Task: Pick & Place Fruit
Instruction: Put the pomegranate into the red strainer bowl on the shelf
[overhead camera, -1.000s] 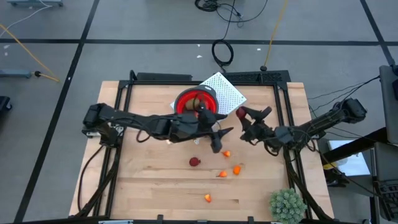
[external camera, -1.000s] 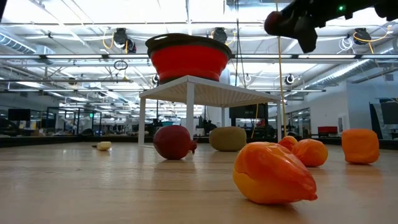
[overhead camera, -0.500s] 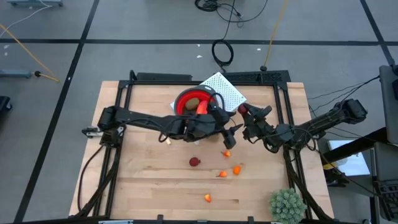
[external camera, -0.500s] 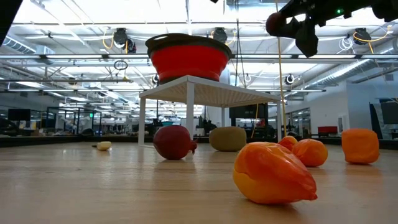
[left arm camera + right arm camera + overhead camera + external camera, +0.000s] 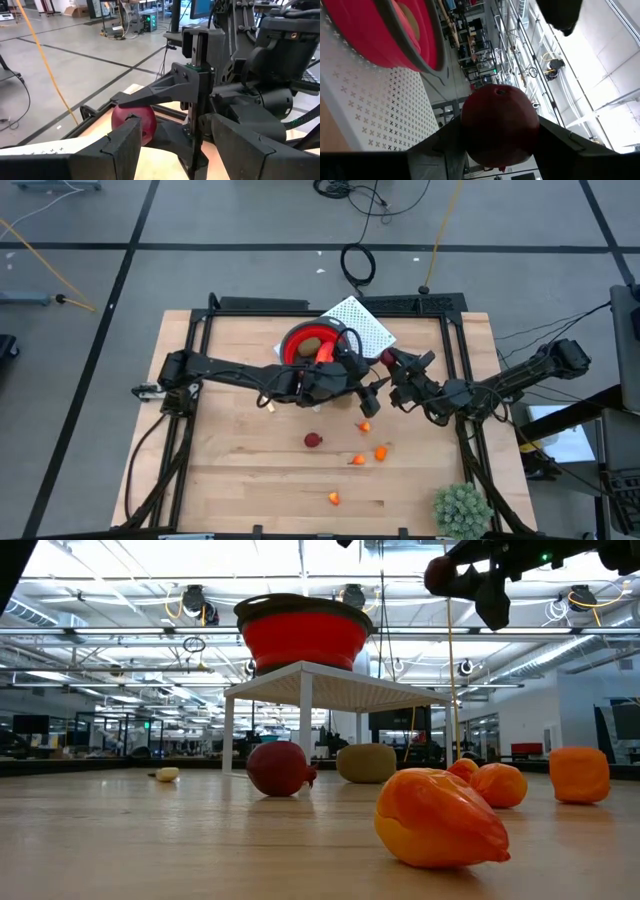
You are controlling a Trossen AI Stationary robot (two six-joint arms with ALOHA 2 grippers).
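Note:
My right gripper [image 5: 392,363] is shut on a dark red ball [image 5: 386,358], high above the table by the right edge of the white perforated stand [image 5: 362,326]. The red bowl [image 5: 300,340] stands on that stand and holds an olive-brown oval [image 5: 310,346] and an orange-red piece [image 5: 325,352]. My left gripper [image 5: 367,388] is open and empty, just left of the right gripper. In the left wrist view its own gripper [image 5: 172,150] faces the ball [image 5: 133,122]. Another dark red ball [image 5: 313,440] and several orange bits [image 5: 381,452] lie on the table. My right gripper pinches the dark red ball between its two fingers, which lie on opposite sides of it [image 5: 485,152]. The fingers [image 5: 150,95] reach in from the table's right. The ball [image 5: 437,575] is lifted clear, far above the tabletop.
A spiky green plant ball [image 5: 462,510] sits at the near right corner. In the low view an olive oval [image 5: 366,762], a red ball [image 5: 278,768] and orange pieces [image 5: 440,818] lie near the stand's legs [image 5: 303,725]. The two grippers are close together.
My left gripper has gone toward the table's far right, away from the tabletop fruit and up close to my right gripper. My right gripper has kept the dark red ball almost in place.

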